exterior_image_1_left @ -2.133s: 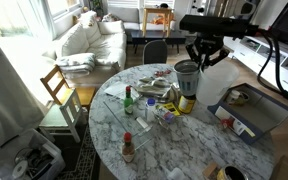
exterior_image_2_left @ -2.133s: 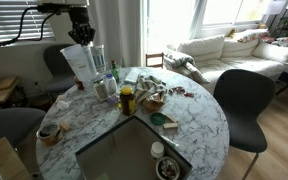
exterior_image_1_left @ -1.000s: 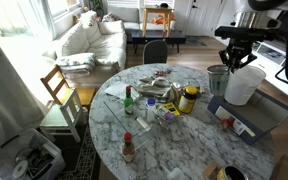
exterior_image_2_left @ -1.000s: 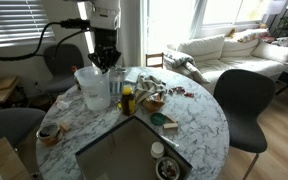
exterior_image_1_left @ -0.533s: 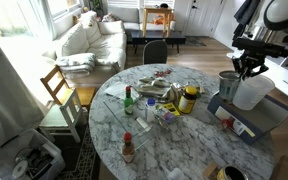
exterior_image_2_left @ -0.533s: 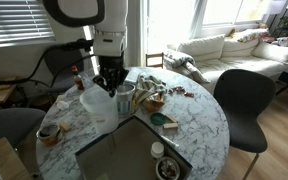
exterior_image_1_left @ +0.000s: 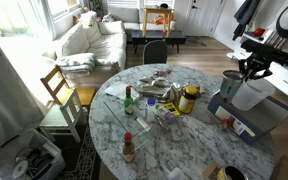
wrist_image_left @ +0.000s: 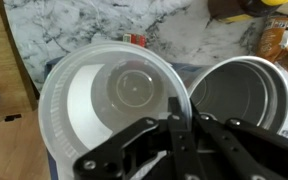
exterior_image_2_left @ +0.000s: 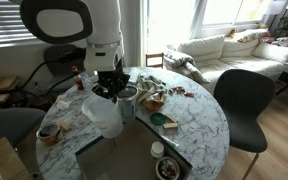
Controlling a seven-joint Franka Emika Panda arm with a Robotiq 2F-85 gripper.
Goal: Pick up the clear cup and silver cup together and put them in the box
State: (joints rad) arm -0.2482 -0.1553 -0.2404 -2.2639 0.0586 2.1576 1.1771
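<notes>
Got both cups in one pinch right now. The gripper (wrist_image_left: 187,122) is clamped where the two rims touch, and it looks like one finger sits inside the clear cup (wrist_image_left: 112,95) and the other inside the silver cup (wrist_image_left: 240,95), with both walls squeezed between them.

Both cups are off the table and hang below the fingers, one on each side. In both exterior views they're right by the edge of the box (exterior_image_1_left: 274,118). I can't tell if they're properly over it yet.

On handling, I'd guess the clear one is thin plastic, so it's light but will flex if I squeeze harder. The silver one looks stiff, smooth and heavier, so it's the likelier one to slip or tilt out. The doubled wall just under the rims is really the only grab that takes both. I'd go slow and set them down low, not drop them.
</notes>
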